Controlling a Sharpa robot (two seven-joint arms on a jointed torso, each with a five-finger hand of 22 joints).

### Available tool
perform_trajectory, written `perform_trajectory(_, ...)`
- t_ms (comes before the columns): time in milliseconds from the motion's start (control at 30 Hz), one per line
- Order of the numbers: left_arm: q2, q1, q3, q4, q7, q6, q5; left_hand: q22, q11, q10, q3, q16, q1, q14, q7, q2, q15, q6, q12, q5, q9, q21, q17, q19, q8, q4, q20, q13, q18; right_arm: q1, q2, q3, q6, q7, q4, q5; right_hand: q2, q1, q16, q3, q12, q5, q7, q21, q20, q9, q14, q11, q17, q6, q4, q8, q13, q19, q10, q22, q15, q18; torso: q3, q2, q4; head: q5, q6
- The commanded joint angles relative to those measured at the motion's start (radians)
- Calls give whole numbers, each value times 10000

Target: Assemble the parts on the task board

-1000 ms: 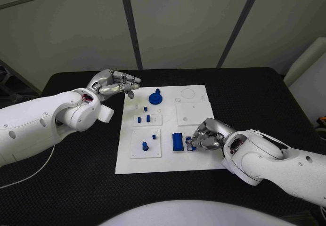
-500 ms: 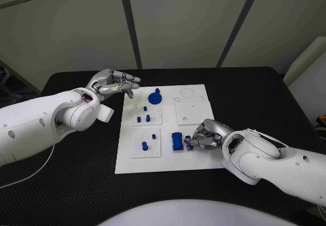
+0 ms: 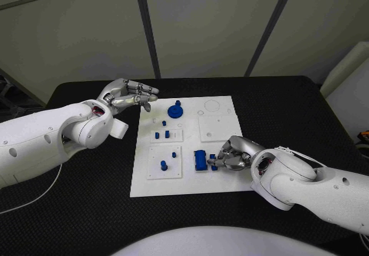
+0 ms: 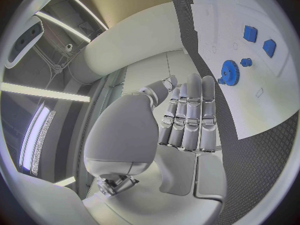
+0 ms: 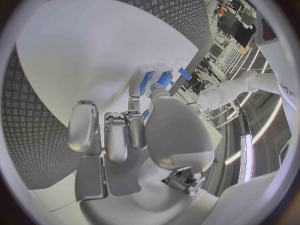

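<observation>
Right hand (image 3: pixel 233 155) hovered at the near right of the task board (image 3: pixel 219 184), fingers curled about a small blue part (image 3: pixel 213 161) beside a taller blue block (image 3: pixel 200 160) — whether gripped, I could not tell. Left hand (image 3: pixel 129 95) hovered off the board's far-left corner, fingers loosely apart, holding nothing. Judged step: seating that part — next move calls for square alignment.
</observation>
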Motion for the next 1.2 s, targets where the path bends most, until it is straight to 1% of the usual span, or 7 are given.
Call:
perform_trajectory(33, 9, 11, 7, 1, -3, 114, 20, 12, 16, -83, -45, -57, -19, -78, 25, 70, 19, 49, 40, -3, -9, -26, -14, -72, 19, -9, 26, -7, -100, 4, -49, -2, -74, 131, 81, -158, 5, -112, 49, -98, 56, -167, 1, 52, -18, 26, 1059, -24, 2634, 4, -16, 58, 1804, 68, 540, 13, -56, -78, 5, -1, 1, -3, -3)
perform_trajectory(233, 7, 10, 6, -4, 11, 104, 20, 12, 16, -83, -45, -57, -19, -78, 25, 70, 19, 49, 40, -3, -9, -26, -14, -72, 19, -9, 26, -7, -100, 3, -266, -2, -772, 1026, 168, 76, -19, -41, 49, -212, -206, -363, 48, -95, -8, 34, 1059, 10, 2634, -161, -31, 8, 1636, -54, 426, -192, -38, -33, 13, -7, -11, -18, 32)
perform_trajectory(633, 147, 9, 5, -210, 587, 111, 991, -176, -18, -132, -485, -1, -566, -98, -38, -60, 82, 25, 198, -39, 0, -312, -59, -121, 28, 328, 124, 4, -107, 555, -571, 6, -1819, 5914, -945, 4704, 158, 1702, -1470, -283, -3537, -689, 804, -2664, 473, -530, 420, 646, 278, -1469, -386, -1337, -564, -1910, -1312, -3417, 479, 609, -55, -147, 75, -159, 330)
perform_trajectory(733, 316, 9, -9, -448, 918, 71, 1628, -380, -46, -119, -777, -87, -683, -206, -70, -93, 93, 31, 315, -43, 3, -577, -135, -122, 48, 451, 159, 14, -93, 892, -286, 7, -1679, 7192, -1875, 6703, 347, 2464, -3917, -175, -7165, -1137, 906, -5069, 565, -699, -585, 729, -2586, -1523, -667, -1628, -3074, -3462, -3243, -6089, 581, 1058, -103, -269, 93, -236, 474)
perform_trajectory(800, 472, 10, -48, -674, 1147, -33, 2098, -708, -64, 15, -1082, -525, -785, -555, -117, -112, 122, 73, 452, -53, 7, -1055, -370, -339, 88, 595, 222, 19, -101, 1038, 14, 9, -1478, 7905, -2561, 7841, 519, 2980, -7128, -19, -8788, -1489, 1048, -5952, 720, -888, -2058, 901, -5706, -1650, -734, -1863, -4300, -4015, -4129, -6603, 757, 1008, -137, -370, 82, -242, 600)
perform_trajectory(1067, 1345, 8, -104, -1870, 2006, -599, 3580, -2700, 31, 672, -1363, -3906, -640, -1216, -124, 67, 589, 208, -333, -57, -10, -3780, -1811, -1893, 83, 1060, 854, -63, -112, 1251, 1445, 33, -827, 9583, -5107, 10006, 777, 4230, -11759, 580, -12152, -1824, 1436, -9076, 1625, -1638, -4142, 1556, -8378, -1587, -525, -2606, -8598, -5581, -4262, -8559, 1693, 894, -211, -710, 64, -275, 1124)
perform_trajectory(1200, 1908, -101, -111, -2572, 2409, -1049, 4186, -3786, 236, 734, -1630, -5728, -504, -1397, -144, 73, 934, -47, -1410, -54, -23, -4995, -2408, -2375, -134, 1276, 1230, -55, -50, 1272, 2265, 267, -526, 10144, -6359, 10394, 644, 4356, -13393, 1027, -12980, -1859, 1569, -10202, 2061, -2094, -4171, 1760, -9695, -1495, -396, -3096, -10388, -5632, -3955, -9367, 1983, 1051, -181, -885, 44, -254, 1408)
